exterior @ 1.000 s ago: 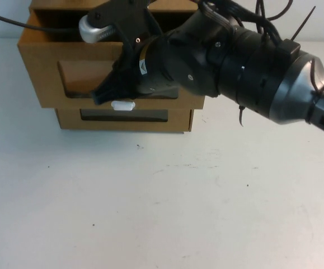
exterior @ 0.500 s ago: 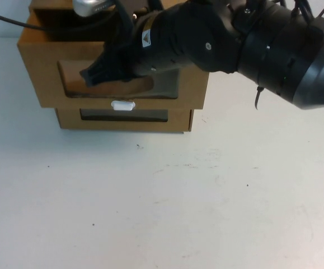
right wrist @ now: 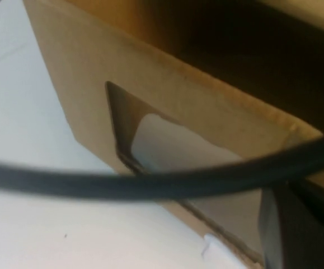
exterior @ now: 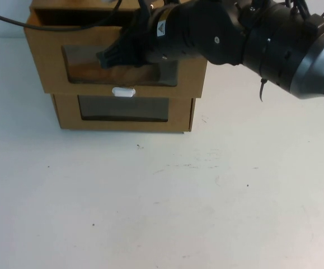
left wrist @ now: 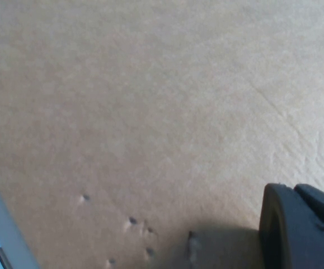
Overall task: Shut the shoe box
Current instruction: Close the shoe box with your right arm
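Observation:
The shoe box (exterior: 47,67) is the upper of two stacked brown boxes at the table's back left. Its front has a clear window (exterior: 83,61) with a white tab (exterior: 123,91) below it. A dark gap shows behind the front panel. My right gripper (exterior: 108,57) is shut, its tip pressed against the window area of that front. The right wrist view shows the same front (right wrist: 83,84) and tab (right wrist: 215,246) up close. My left gripper (left wrist: 301,230) does not show in the high view; its wrist view is filled by plain cardboard (left wrist: 150,112).
The twin brown box (exterior: 66,112) sits under the shoe box, window facing me. A black cable (exterior: 5,21) runs in from the left over the boxes and crosses the right wrist view (right wrist: 150,182). The white table (exterior: 150,196) stretches in front.
My right gripper has moved up and away from me, and the shoe box's front has slid back with it. More of the lower box's window now shows.

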`<state>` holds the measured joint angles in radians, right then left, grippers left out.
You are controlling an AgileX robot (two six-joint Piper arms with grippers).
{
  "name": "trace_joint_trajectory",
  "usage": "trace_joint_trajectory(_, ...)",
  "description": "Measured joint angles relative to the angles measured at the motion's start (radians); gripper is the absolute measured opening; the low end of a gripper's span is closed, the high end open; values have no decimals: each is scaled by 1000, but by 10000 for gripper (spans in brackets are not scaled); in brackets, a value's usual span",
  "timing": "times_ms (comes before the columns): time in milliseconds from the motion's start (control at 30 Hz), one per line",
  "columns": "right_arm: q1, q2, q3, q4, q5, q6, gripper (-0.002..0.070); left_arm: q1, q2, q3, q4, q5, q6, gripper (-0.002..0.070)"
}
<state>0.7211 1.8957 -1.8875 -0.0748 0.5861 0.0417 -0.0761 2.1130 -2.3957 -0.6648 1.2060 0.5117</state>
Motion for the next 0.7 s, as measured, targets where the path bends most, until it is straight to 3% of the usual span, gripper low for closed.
trace_joint_trajectory(700, -79, 62, 0, 62, -183, -4, -13, 0, 0, 0, 0, 0, 0, -5)
